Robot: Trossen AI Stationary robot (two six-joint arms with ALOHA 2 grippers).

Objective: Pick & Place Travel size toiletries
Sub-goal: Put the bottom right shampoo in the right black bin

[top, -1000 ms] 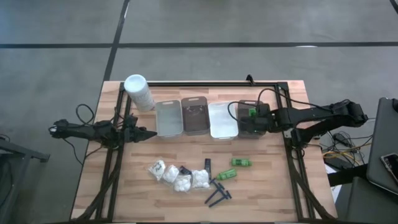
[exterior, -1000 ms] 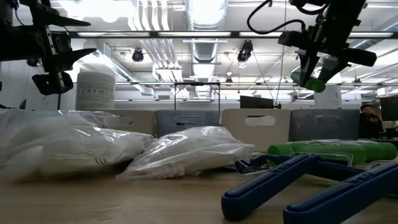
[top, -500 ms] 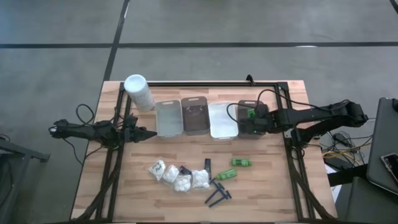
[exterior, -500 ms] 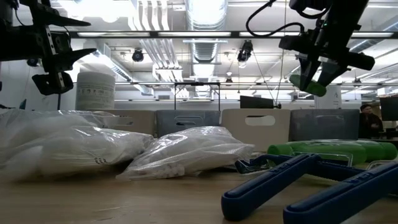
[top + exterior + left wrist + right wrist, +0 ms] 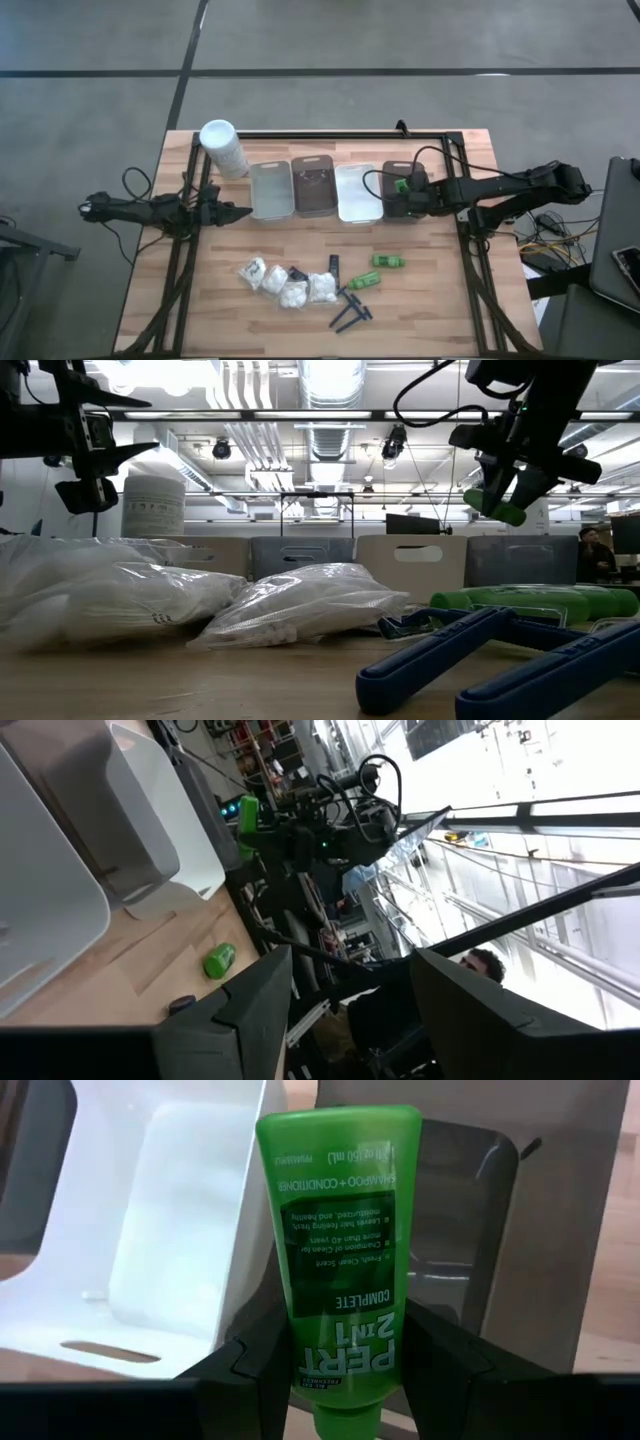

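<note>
Clearly my right gripper (image 5: 335,1380) was clamped on a green bottle (image 5: 340,1240), held in the air above the dark grey tray (image 5: 397,172). Released off-centre, I judged, it could strike the white tray (image 5: 190,1210) instead. Its label read "PERT 2in1 COMPLETE". My left gripper (image 5: 238,213) waited, fingers apart.

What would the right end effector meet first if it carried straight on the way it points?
Probably the dark tray: the right end effector holds the green bottle aimed at it, the white tray alongside. Depth is unclear.
</note>
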